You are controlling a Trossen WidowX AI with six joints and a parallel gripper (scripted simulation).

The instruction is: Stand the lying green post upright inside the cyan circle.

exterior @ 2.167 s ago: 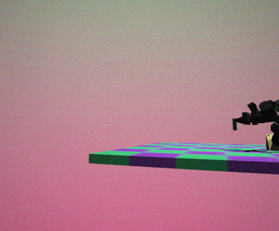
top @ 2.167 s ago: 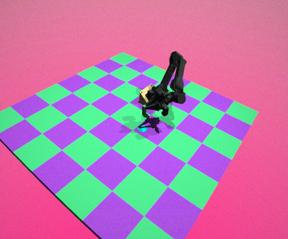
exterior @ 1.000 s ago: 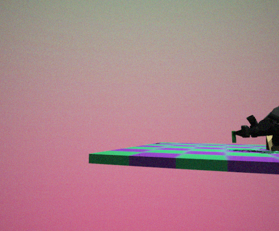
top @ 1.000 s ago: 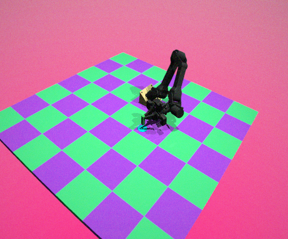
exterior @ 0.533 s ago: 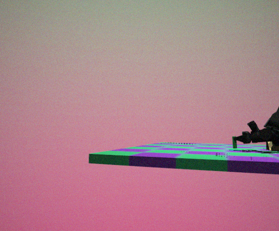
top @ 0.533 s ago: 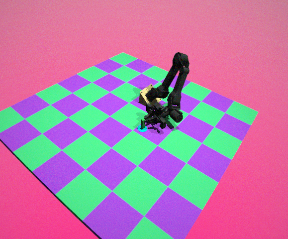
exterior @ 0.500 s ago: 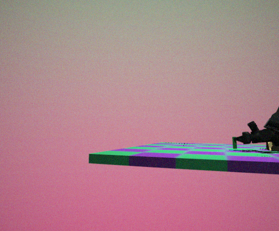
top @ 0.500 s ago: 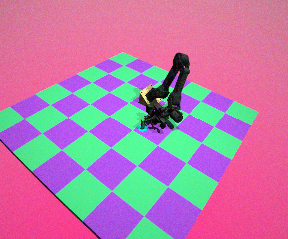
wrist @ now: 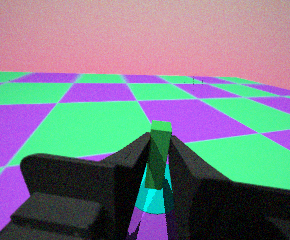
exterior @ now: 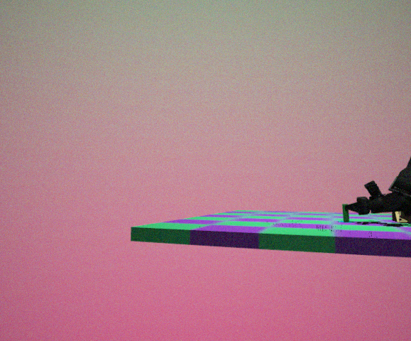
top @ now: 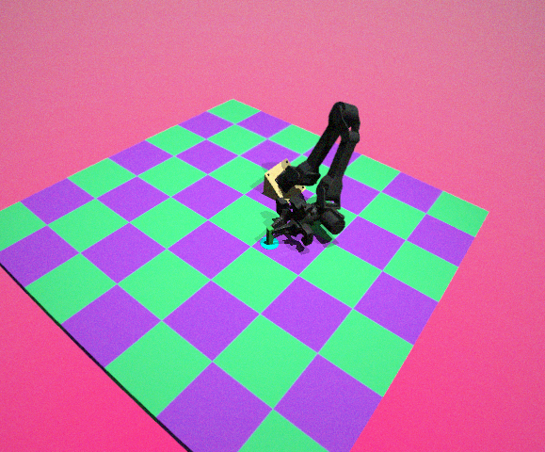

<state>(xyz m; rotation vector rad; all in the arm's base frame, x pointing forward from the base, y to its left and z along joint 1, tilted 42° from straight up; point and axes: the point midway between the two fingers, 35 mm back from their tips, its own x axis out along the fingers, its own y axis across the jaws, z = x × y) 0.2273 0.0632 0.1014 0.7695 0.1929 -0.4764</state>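
While the green post (wrist: 159, 157) stands on the cyan circle (wrist: 154, 199), my claw (wrist: 158, 156) clamps it (barely tilted); I'd open evenly, then back straight off.

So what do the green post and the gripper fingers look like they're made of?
Green post: probably plastic or painted wood, judging by flat, even colour, sharp square edges and no shine. Fingers: seemingly matte dark plastic or coated metal, being uniformly charcoal and blocky, without reflections. Neither is certain.
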